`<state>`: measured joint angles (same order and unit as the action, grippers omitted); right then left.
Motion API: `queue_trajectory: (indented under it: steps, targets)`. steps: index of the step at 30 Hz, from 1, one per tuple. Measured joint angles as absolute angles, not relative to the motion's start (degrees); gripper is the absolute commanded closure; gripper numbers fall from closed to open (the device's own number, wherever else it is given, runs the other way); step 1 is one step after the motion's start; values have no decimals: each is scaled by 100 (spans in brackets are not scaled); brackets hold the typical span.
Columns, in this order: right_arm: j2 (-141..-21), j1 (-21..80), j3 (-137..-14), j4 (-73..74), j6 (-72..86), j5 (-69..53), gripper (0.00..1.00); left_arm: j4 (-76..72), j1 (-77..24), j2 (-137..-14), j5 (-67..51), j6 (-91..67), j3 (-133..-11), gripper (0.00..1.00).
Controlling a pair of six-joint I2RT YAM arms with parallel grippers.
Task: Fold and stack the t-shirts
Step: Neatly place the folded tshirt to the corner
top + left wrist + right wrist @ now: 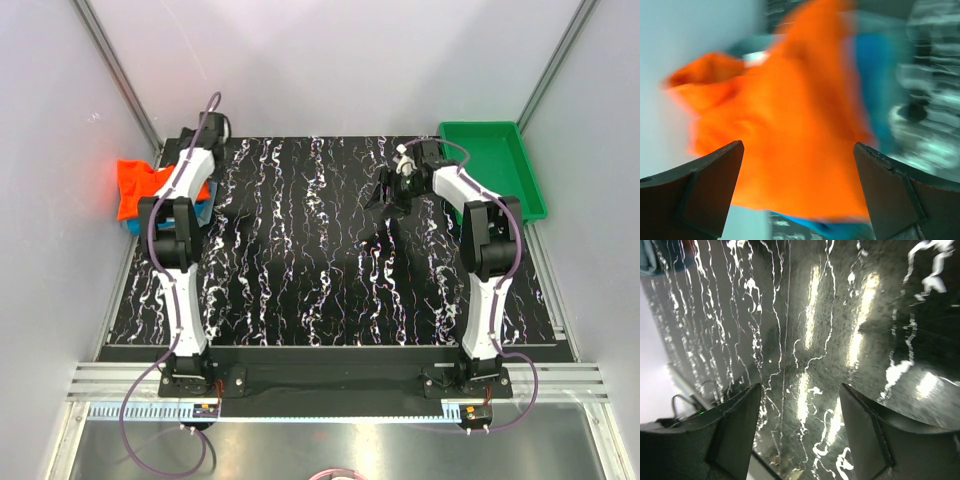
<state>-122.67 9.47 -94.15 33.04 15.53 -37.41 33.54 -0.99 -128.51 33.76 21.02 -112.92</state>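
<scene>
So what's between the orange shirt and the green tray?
Just bare table, with the left arm and right arm reaching over it, in the top view.

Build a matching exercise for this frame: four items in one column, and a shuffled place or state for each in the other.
1. orange-red cloth t-shirt
2. teal-blue cloth t-shirt
3. rigid green plastic tray
4. right gripper

a. at the far right corner
b. peeking out from under the other shirt
c. open above the black marbled tabletop
d. crumpled on top, at the far left edge

Pairs: 1-d, 2-b, 3-a, 4-c
</scene>
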Motion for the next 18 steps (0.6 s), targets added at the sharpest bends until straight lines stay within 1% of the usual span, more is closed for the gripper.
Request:
queue_trajectory:
  steps: [2,5,6,7,14,16,18]
  targets:
    - [-12103,947,-9415,3330,1461,-3529,26,3747,-344,-12623,2707,1664,-11279,1]
    - [-11638,926,-9417,3315,1345,-2989,19,4010,-735,-12156,2073,1151,-11126,1]
    - [-11439,926,-9421,3284,1339,-2731,6,4099,-888,-11959,1927,980,-11076,1]
    - [-11233,923,-9426,3236,1347,-2362,0,4123,-1055,-11745,1804,819,-11024,1]
    - [-10195,893,-9271,2628,1409,71,0,4027,-2344,-10440,1533,23,-10873,1]
    - [-10049,886,-9013,2499,1461,639,0,3948,-2512,-10136,1474,-180,-10621,1]
    - [-9990,882,-8711,2451,1494,1033,0,3957,-2480,-9946,1431,-353,-10357,1]
